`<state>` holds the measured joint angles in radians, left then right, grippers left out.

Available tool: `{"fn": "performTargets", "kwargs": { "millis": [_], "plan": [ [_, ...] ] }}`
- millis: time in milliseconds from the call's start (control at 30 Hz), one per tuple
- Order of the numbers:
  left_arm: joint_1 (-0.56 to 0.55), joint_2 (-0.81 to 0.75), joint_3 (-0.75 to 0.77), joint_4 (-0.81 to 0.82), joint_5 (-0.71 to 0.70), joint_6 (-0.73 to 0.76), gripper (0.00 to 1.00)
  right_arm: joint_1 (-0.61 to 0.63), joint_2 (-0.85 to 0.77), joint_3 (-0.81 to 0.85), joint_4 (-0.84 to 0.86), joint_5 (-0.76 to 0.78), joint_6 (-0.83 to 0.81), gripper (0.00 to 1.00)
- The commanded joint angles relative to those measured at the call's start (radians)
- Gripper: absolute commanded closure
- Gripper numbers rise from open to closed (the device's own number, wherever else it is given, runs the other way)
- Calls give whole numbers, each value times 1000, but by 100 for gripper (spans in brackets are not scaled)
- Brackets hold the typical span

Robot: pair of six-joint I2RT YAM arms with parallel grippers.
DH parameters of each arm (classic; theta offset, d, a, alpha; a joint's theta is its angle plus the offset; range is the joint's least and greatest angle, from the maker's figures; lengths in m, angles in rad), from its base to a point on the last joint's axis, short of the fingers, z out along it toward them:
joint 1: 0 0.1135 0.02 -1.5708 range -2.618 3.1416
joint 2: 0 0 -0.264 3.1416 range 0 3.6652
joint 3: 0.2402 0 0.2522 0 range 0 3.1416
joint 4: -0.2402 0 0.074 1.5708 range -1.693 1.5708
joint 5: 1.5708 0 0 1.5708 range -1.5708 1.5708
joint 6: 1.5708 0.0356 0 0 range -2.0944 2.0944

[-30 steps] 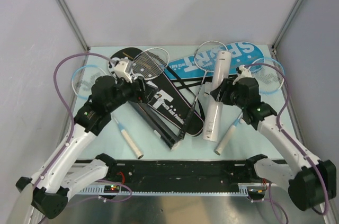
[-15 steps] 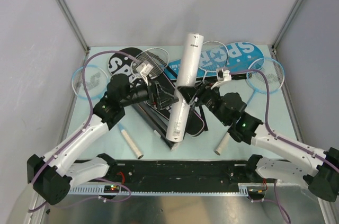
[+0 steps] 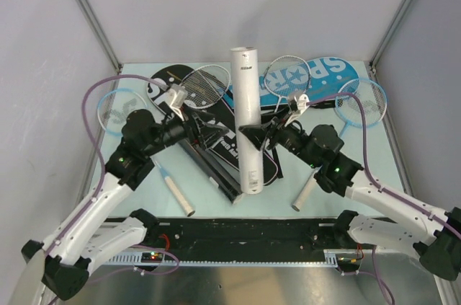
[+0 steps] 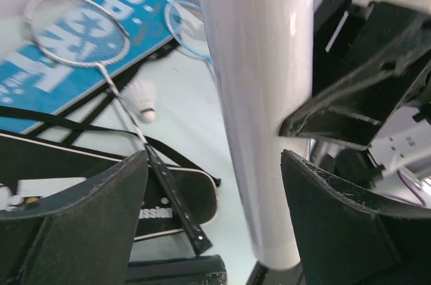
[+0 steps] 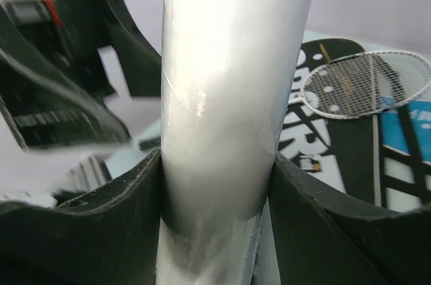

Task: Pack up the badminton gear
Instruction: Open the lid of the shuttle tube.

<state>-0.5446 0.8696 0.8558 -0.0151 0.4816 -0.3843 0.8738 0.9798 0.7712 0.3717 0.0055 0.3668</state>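
White tube (image 3: 247,125) stands nearly upright over the middle of the surface (image 3: 346,175), pinched about mid-length by the right pincer (image 3: 253,134) from 3 o'clock. The left pincer (image 3: 207,130) is spread and flanks it from 9 o'clock, seemingly not touching. If the left closes off-centre, the smooth tube may twist or slip, or the two pincers may clash. Beneath lie the black cover (image 3: 216,139) and black tube (image 3: 215,169), which the tube's lower end could catch on; the shuttlecock (image 4: 143,96) sits near the blue cover (image 3: 320,74) at 1 o'clock

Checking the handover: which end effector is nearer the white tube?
Right. The right end effector is clamped around the white tube; the left end effector is open, close beside it.
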Motion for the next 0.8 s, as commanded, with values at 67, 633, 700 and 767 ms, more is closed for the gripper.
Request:
{"fn": "performTargets", "kwargs": {
  "millis": [67, 633, 700, 767],
  "plan": [
    [21, -51, 250, -257, -179, 160, 20, -146, -101, 27, -246, -311, -325, 56],
    [23, 31, 503, -433, 2, -11, 37, -150, -186, 17, -512, -593, -714, 56],
    [23, 50, 500, -433, 46, -31, 40, -140, -185, 17, -511, -587, -723, 56],
    [22, 69, 498, -432, 86, -49, 43, -131, -183, 18, -504, -575, -726, 57]
  ]
}}
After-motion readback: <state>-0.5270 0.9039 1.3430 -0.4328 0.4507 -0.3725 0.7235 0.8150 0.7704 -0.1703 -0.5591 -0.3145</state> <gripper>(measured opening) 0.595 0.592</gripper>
